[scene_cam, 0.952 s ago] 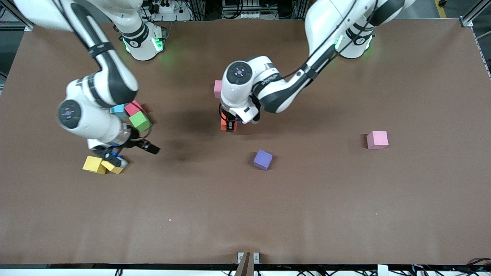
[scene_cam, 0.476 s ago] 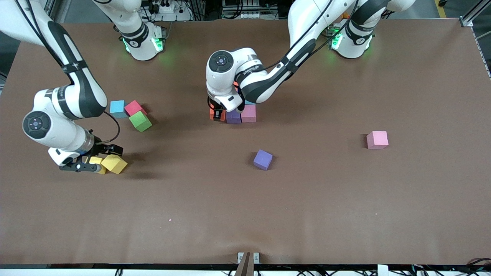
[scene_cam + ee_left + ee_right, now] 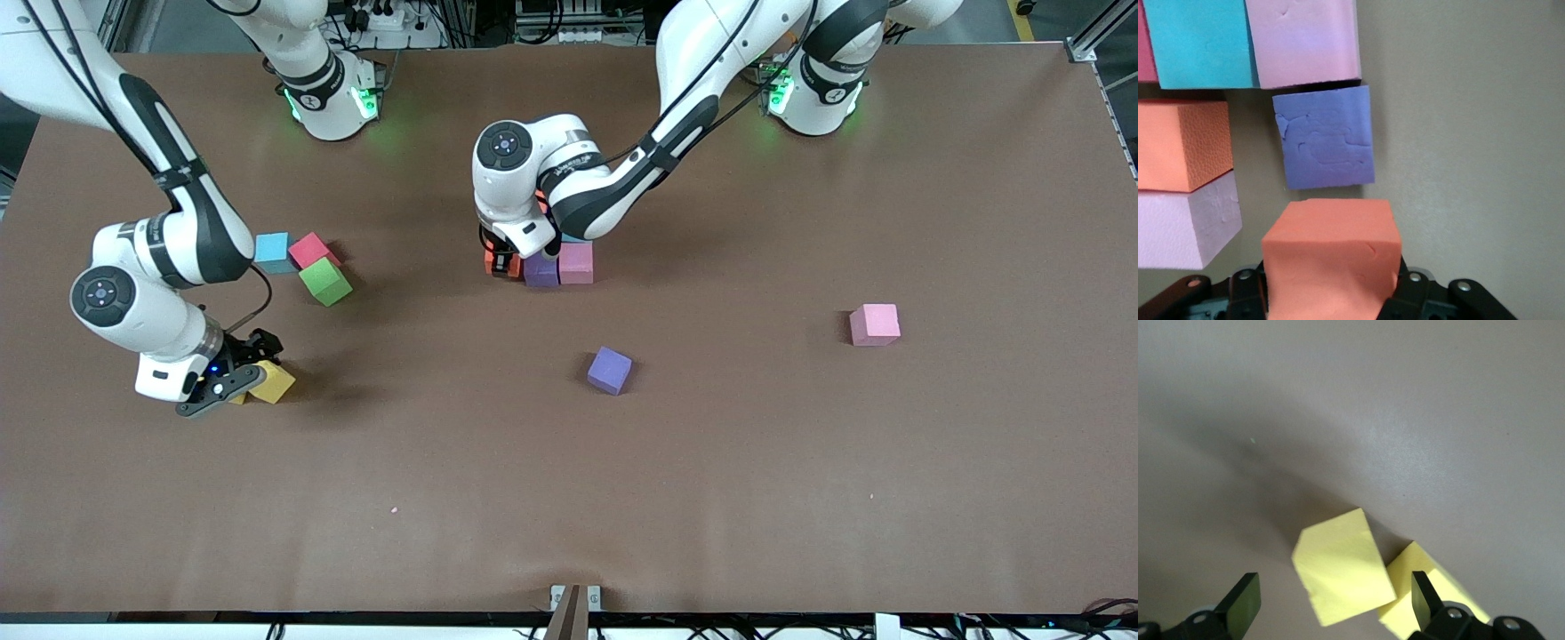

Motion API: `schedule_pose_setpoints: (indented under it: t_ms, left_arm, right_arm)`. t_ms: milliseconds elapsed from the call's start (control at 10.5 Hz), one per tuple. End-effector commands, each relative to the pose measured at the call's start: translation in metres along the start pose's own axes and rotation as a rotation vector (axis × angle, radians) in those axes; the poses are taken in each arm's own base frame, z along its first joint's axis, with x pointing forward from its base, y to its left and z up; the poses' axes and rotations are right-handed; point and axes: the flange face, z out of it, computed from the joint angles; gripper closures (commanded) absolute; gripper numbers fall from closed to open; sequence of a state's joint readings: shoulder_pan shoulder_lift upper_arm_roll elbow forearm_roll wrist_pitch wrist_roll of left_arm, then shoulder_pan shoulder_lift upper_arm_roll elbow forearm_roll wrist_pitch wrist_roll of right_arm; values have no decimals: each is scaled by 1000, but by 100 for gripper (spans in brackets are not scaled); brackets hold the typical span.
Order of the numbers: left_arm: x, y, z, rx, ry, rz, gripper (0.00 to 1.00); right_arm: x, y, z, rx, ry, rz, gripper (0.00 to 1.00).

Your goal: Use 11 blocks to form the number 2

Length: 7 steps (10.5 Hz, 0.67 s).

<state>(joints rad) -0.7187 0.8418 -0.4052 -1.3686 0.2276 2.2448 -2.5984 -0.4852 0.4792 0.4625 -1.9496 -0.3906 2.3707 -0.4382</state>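
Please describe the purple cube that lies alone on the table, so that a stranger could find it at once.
Start at the cluster of cubes in the middle of the brown table, under the left gripper. Come nearer to the front camera: there a lone purple cube sits turned at an angle. The cluster's purple cube touches its neighbours; this one touches nothing.

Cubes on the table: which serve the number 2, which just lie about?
Job: orange cube in left tool; placed purple cube; placed pink cube; loose purple cube; loose pink cube; yellow cubes at right tool; light blue cube; red cube.
Idle: green cube.
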Motion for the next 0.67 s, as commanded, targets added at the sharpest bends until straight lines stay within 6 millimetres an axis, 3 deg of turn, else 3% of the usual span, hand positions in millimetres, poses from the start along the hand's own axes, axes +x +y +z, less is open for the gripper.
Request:
schedule_pose_setpoints:
  t_ms: [0, 571]
  left_arm:
    - [-7, -3, 12, -6, -8, -20, 59]
    - [-3, 1, 29, -29, -1, -28, 59]
  right_arm:
    - [-4, 3, 16, 13, -5, -161, 0]
    - [-13, -12, 53, 78, -20, -310, 0]
